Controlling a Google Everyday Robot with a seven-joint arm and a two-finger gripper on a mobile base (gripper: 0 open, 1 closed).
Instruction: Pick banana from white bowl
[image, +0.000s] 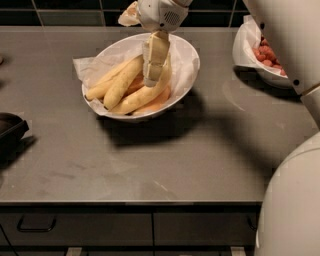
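Note:
The white bowl (187, 55), lined with crinkled white paper, stands on the grey counter at centre back. Several bananas lie in it. The plump pale-yellow banana (120, 86) lies slanted on the bowl's left side. A longer curved banana (137, 100) and an orange-tinted one (157, 103) lie to its right. My gripper (150, 82) hangs at a slant from above into the bowl. Its tip is just right of the plump banana's upper end and over the curved banana. It hides part of the bananas behind it.
A second paper-lined bowl with red strawberries (260, 55) stands at the back right. A dark object (10, 132) sits at the left edge. My white arm (290, 35) and body (295, 200) fill the right side. Drawers run below the counter's front edge.

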